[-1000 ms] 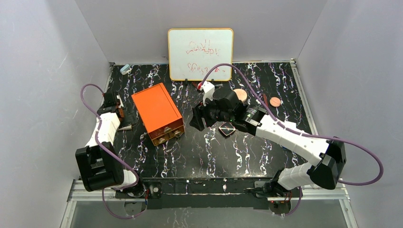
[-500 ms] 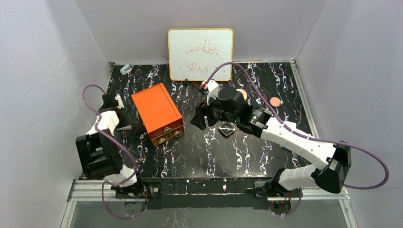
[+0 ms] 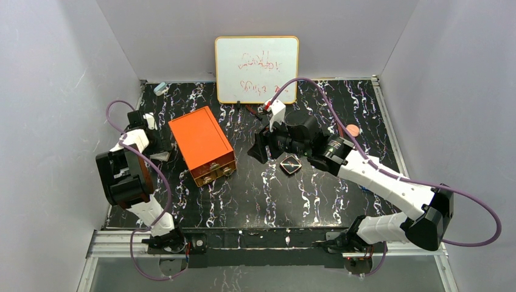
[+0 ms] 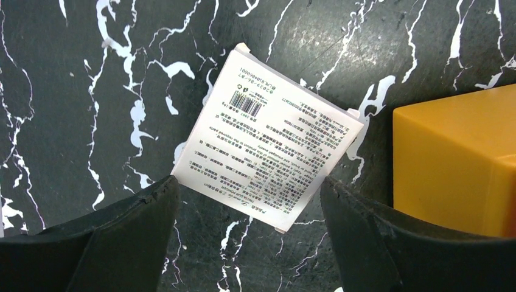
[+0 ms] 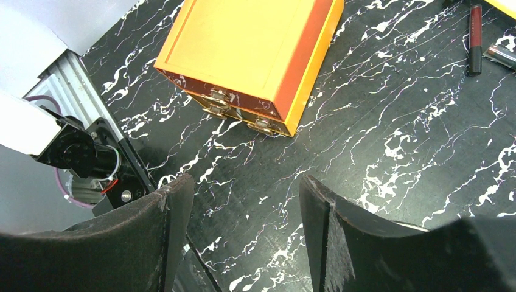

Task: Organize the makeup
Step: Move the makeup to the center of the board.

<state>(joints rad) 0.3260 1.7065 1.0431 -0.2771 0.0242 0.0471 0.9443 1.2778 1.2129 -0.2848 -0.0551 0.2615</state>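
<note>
The black marbled table (image 3: 261,194) spreads under both my arms, with a whiteboard (image 3: 257,69) propped against the back wall. The orange box (image 3: 201,143) sits left of centre, its drawer fronts facing the near edge. My right claw (image 5: 241,188) hangs over bare table to the right of the box, fingers spread wide with nothing between them. My left claw (image 4: 247,194) is likewise apart, hovering over a flat white labelled packet (image 4: 268,137) lying just left of the box. The black square compact (image 3: 291,164) lies beside my right wrist. The peach disc (image 3: 352,130) rests far right. A dark red stick (image 5: 475,36) lies near the whiteboard.
</note>
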